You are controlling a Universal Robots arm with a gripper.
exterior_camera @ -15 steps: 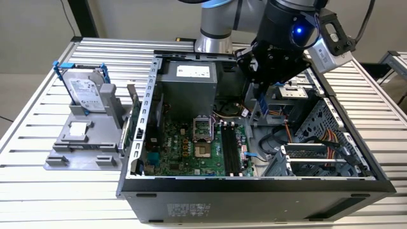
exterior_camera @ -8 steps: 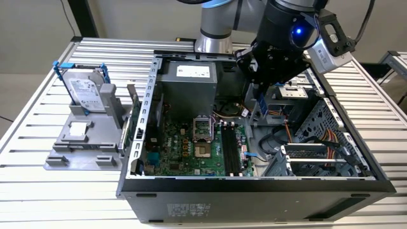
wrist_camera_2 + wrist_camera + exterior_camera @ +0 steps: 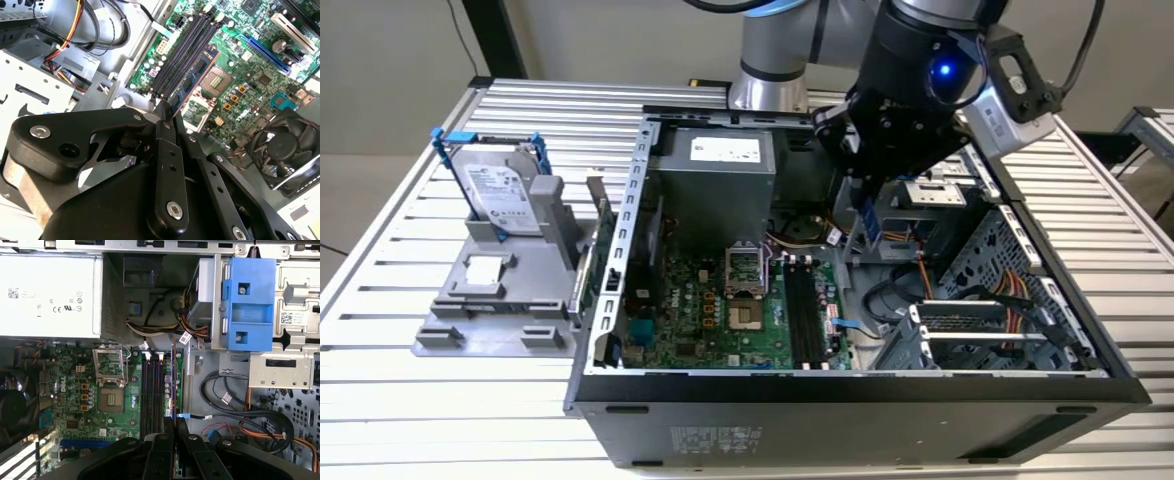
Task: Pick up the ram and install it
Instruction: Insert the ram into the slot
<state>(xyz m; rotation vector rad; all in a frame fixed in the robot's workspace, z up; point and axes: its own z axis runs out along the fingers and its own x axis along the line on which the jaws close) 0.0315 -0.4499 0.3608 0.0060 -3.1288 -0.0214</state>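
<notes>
Above the open computer case (image 3: 607, 300), the gripper (image 3: 869, 200) is hovering over the case's interior, and its jaws are pinched narrow on the ram (image 3: 867, 222), which is hanging edge-down from the fingertips as a thin blue stick. From the second wrist view, the ram (image 3: 196, 75) is jutting out past the fingers (image 3: 165, 127), its chips facing the camera, and it is lining up alongside the long black slots (image 3: 182, 50) on the motherboard (image 3: 240, 85) without yet being seated. From the first wrist view, the ram (image 3: 174, 385) is showing edge-on just beside those slots (image 3: 151, 390), near the processor socket (image 3: 111, 400). Off to the exterior view's left, the silver hard drive (image 3: 500, 195) is standing upright in its grey holder (image 3: 494, 300) on the slatted table (image 3: 400, 270), well apart from the action.
</notes>
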